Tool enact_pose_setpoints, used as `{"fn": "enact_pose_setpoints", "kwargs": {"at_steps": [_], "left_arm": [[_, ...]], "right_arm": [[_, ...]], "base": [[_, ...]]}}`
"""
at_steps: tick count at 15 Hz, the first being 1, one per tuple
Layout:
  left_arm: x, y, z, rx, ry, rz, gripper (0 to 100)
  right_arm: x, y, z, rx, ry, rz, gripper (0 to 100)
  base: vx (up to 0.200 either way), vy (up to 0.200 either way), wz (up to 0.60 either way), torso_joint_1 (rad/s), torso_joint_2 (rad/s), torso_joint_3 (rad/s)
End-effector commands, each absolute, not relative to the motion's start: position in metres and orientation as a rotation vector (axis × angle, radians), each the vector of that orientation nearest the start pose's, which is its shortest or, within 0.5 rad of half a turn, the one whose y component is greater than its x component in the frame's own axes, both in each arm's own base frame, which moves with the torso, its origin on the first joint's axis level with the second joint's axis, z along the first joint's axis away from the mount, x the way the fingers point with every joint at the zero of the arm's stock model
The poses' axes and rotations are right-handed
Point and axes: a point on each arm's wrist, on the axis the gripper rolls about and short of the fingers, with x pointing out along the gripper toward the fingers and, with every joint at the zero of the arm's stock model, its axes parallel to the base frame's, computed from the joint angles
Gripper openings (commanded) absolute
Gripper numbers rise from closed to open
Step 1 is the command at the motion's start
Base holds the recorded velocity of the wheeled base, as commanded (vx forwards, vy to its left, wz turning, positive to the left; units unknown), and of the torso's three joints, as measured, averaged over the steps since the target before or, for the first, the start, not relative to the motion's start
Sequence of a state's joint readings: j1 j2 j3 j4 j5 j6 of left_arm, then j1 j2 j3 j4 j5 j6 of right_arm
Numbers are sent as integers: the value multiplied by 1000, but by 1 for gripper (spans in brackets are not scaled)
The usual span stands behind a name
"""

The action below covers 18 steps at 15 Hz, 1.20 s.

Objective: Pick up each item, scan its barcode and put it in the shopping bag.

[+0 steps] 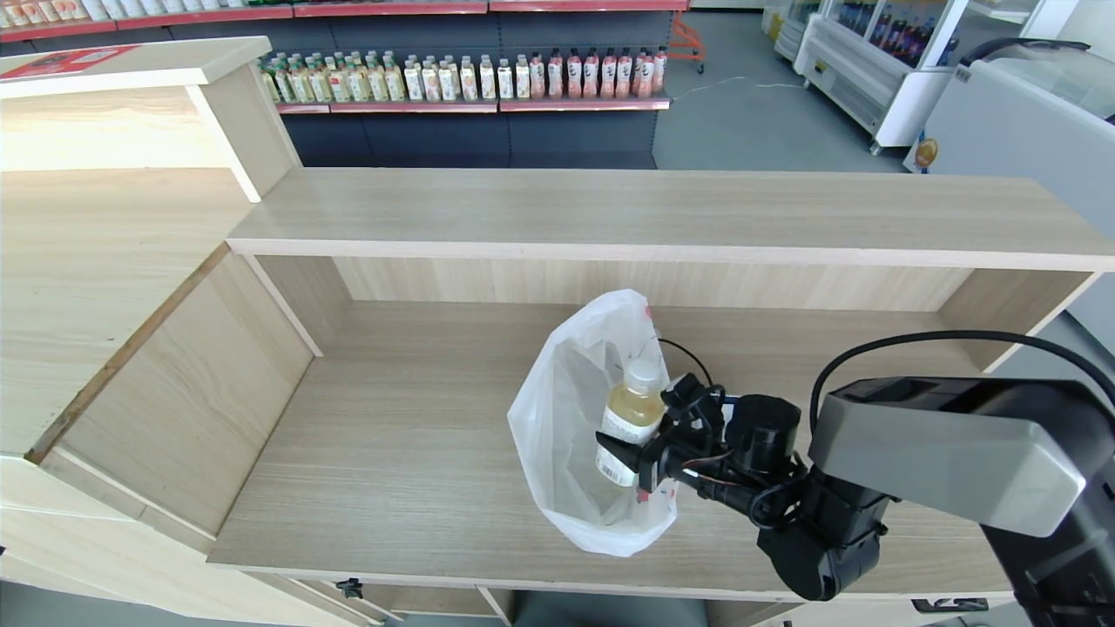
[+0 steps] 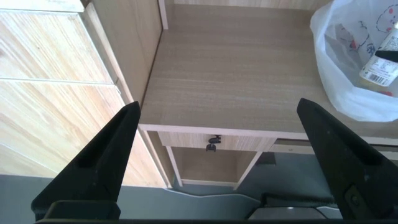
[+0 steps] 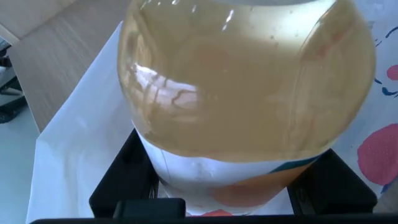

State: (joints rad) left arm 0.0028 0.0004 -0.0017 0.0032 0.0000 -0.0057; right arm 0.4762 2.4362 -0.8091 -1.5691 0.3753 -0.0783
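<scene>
A clear bottle (image 1: 631,418) of pale yellow drink with a white cap stands upright inside the mouth of the white plastic shopping bag (image 1: 557,435) on the lower wooden counter. My right gripper (image 1: 640,457) is opening around the bottle's labelled lower body, reaching into the bag from the right. Up close, the bottle (image 3: 249,93) sits between the black fingers (image 3: 121,186), with the bag (image 3: 74,143) beneath. My left gripper (image 2: 217,162) is open with nothing in it, off the counter's front edge, left of the bag (image 2: 348,68).
The lower counter (image 1: 392,453) is walled by a raised wooden shelf (image 1: 662,218) behind and a side panel (image 1: 192,392) at left. A drawer with a key (image 2: 212,144) lies under the counter's front edge. Store shelves of bottles (image 1: 470,78) stand far behind.
</scene>
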Motion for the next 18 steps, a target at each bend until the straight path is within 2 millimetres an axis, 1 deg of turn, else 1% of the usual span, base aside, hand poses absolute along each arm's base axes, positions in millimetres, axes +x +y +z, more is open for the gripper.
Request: {"fn": "enact_pose_setpoints", "kwargs": {"at_steps": [1,2,4,6,8,10,11,12,14,15,16,17,18], "left_arm": [[-23,0,76,-6,2,3,100],[-23,0,76,-6,2,3,100],[-23,0,76,-6,2,3,100],[-23,0,76,-6,2,3,100],[-23,0,76,-6,2,3,100],[-23,0,76,-6,2,3,100],[-23,0,76,-6,2,3,100],[-23,0,76,-6,2,3,100],[-23,0,76,-6,2,3,100],[-23,0,76,-6,2,3,100],[-23,0,76,-6,2,3,100],[-23,0,76,-6,2,3,100],[-23,0,76,-6,2,3,100]], "right_arm": [[351,191,-1,-86,37,854,0],[351,191,-2,-86,37,854,100],[351,190,-2,-93,34,855,100],[351,190,5,-81,22,855,100],[348,189,30,-17,-9,853,100],[338,184,63,83,-32,853,100],[328,178,80,147,-25,856,100],[313,170,103,203,-40,861,100],[284,151,136,221,1,824,100],[267,137,148,221,25,781,100],[254,121,152,212,66,737,100],[246,105,154,194,84,686,100],[237,91,161,187,62,639,100]], "base": [[0,0,0,0,0,0],[0,0,0,0,0,0],[0,0,0,0,0,0],[0,0,0,0,0,0],[0,0,0,0,0,0],[0,0,0,0,0,0],[0,0,0,0,0,0],[0,0,0,0,0,0],[0,0,0,0,0,0],[0,0,0,0,0,0],[0,0,0,0,0,0],[0,0,0,0,0,0],[0,0,0,0,0,0]]}}
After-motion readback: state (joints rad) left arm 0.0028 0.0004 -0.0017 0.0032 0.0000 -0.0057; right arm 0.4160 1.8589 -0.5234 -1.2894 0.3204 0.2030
